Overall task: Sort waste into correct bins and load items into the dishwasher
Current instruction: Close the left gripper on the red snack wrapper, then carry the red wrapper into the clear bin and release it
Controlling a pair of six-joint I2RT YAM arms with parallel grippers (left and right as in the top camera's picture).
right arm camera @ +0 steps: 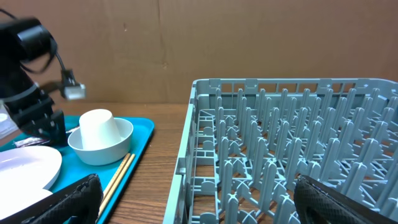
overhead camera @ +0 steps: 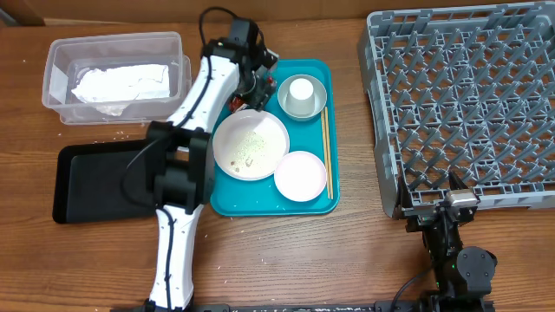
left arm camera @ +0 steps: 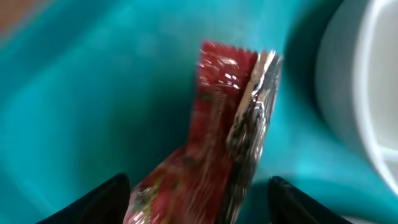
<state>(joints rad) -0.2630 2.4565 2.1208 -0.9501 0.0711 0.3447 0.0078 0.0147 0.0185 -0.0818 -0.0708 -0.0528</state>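
Note:
My left gripper (overhead camera: 245, 87) (left arm camera: 199, 186) is open at the far left corner of the teal tray (overhead camera: 260, 204). The shiny red snack wrapper (left arm camera: 230, 124) lies between its fingers, with a gap on each side. The large white plate (overhead camera: 251, 143) holds rice grains (overhead camera: 250, 149). The smaller plate (overhead camera: 301, 176), the chopsticks (overhead camera: 326, 147) and the white cup (overhead camera: 301, 91) in the bowl (overhead camera: 317, 102) are on the tray. The crumpled napkin (overhead camera: 121, 82) lies in the clear tub (overhead camera: 117, 42). My right gripper (overhead camera: 447, 208) (right arm camera: 196, 186) is open and empty at the grey dish rack's (overhead camera: 460, 95) near left corner.
The black tray (overhead camera: 95, 182) lies left of the teal tray. The table between the tub and the black tray is bare. In the left wrist view a white curved rim (left arm camera: 367, 81) is close to the right of the wrapper.

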